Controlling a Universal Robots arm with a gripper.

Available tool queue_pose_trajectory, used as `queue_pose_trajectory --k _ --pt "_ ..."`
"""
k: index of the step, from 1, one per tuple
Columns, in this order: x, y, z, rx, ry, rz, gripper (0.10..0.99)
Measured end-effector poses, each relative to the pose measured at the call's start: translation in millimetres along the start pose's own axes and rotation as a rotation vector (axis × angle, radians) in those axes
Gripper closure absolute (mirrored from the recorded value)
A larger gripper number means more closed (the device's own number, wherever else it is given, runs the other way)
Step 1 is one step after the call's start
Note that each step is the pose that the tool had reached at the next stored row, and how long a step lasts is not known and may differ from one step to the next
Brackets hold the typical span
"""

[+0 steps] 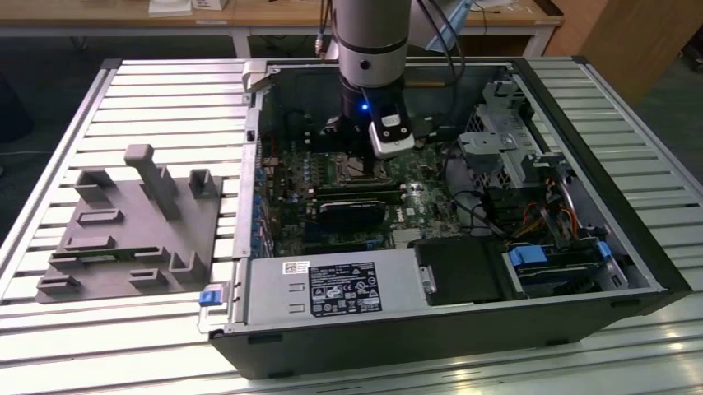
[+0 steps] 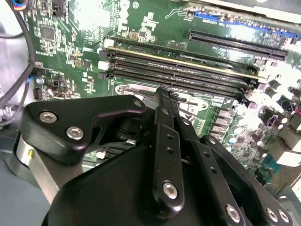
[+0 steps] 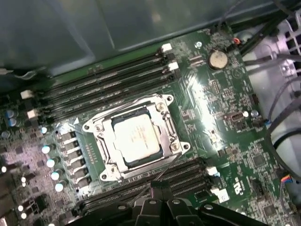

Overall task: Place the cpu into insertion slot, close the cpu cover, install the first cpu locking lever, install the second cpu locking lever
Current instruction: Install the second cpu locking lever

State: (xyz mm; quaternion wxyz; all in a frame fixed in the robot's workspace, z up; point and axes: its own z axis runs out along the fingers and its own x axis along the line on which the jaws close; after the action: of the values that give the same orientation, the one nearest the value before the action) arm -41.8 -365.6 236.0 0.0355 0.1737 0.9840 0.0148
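In the first wrist view the cpu (image 3: 135, 139), a pale silver square chip, sits in the insertion slot (image 3: 106, 175) on the green board. The cpu cover (image 3: 167, 123), a silvery frame, lies flat around the chip. My gripper (image 3: 160, 186) hovers beside the socket's edge, over the memory slots, with its black fingers pressed together and nothing between them. The second wrist view shows the fingers (image 2: 164, 101) closed, pointing at the board. In the exterior view the arm's wrist (image 1: 368, 107) hangs inside the open computer case, above the socket (image 1: 357, 170).
Long black memory slots (image 3: 103, 84) flank the socket on two sides. A black block (image 1: 351, 212) lies just in front of it. The power supply (image 1: 329, 288), a drive cage with cables (image 1: 528, 164) and the case walls hem the space. A grey fixture (image 1: 132, 222) stands outside.
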Motion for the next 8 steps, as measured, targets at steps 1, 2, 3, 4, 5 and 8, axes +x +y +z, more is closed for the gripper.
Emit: queue_pose_trajectory --k 1,2,3,4,5,8 --pt "0.1 -0.1 0.3 -0.001 0.0006 -0.015 0.980" --pt "0.2 -0.1 0.5 -0.002 0.0012 -0.029 0.980" --pt "0.3 -0.2 0.8 -0.003 0.0017 -0.043 0.980" --pt "0.4 -0.4 1.1 -0.003 0.0023 -0.054 0.980" --pt "0.6 -0.9 1.4 -0.004 0.0026 -0.063 0.980" --pt "5.0 -3.5 3.4 -0.005 0.0030 -0.074 0.980"
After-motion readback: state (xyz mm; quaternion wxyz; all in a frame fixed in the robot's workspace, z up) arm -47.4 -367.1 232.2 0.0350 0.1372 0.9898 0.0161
